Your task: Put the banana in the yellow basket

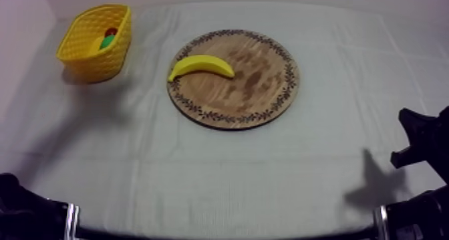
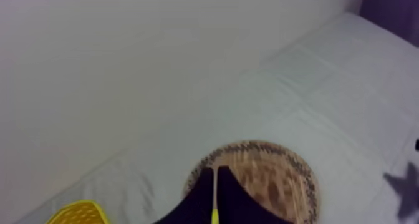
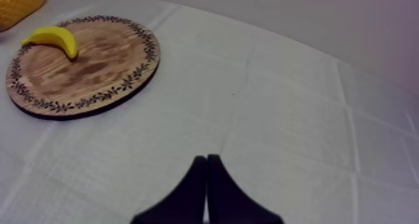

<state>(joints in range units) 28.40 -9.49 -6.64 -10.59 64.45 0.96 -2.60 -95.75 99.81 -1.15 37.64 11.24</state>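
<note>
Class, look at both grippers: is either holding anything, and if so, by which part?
Nothing is held. The left gripper and right gripper are shut on nothing; the banana lies on the wooden board.

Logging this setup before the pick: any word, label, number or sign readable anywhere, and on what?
None readable. The wooden board has only a leaf-pattern rim, no letters; the banana, yellow basket and cloth carry no text.

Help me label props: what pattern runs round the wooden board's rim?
Dark leafy vine ring around the wooden board, clearest in the top view.
</note>
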